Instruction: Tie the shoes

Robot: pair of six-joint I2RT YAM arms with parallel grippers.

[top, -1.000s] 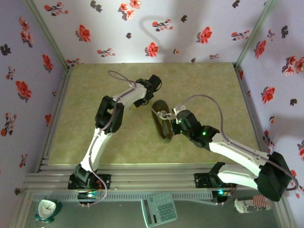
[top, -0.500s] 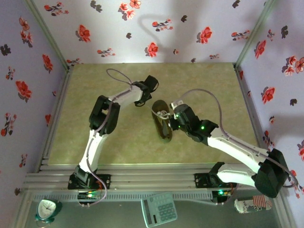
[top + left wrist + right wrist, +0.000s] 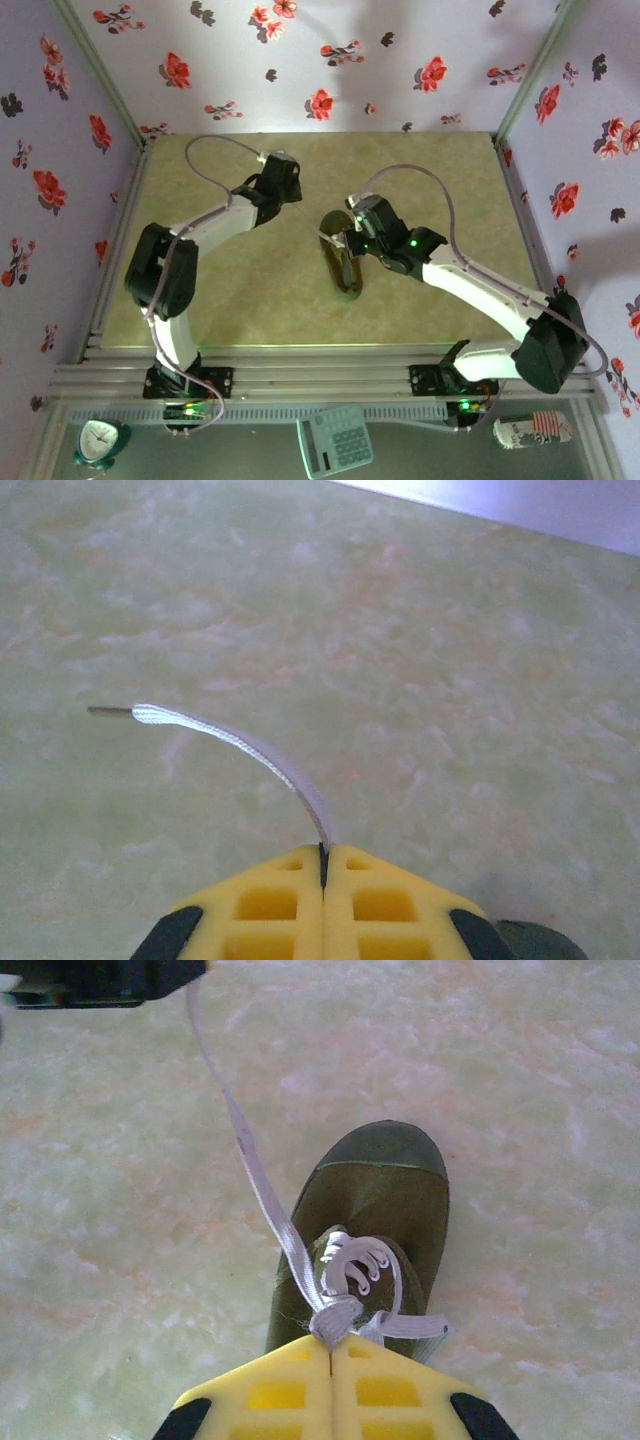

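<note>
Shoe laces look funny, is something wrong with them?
Not broken, just untied: one white lace stretches off the shoe to the left pincer, while the right pincer pinches the crossing.

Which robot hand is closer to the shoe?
Right. The right gripper is at the shoe, pinching the lace by the knot. The left gripper is farther off to the left, shut on the lace's loose end.

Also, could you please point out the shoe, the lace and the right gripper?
shoe (image 3: 385, 1155): right wrist view, on its toe cap.
lace (image 3: 250, 743): left wrist view, midway along the free end.
right gripper (image 3: 331, 1345): right wrist view, between its shut fingertips, pinching the lace.
</note>
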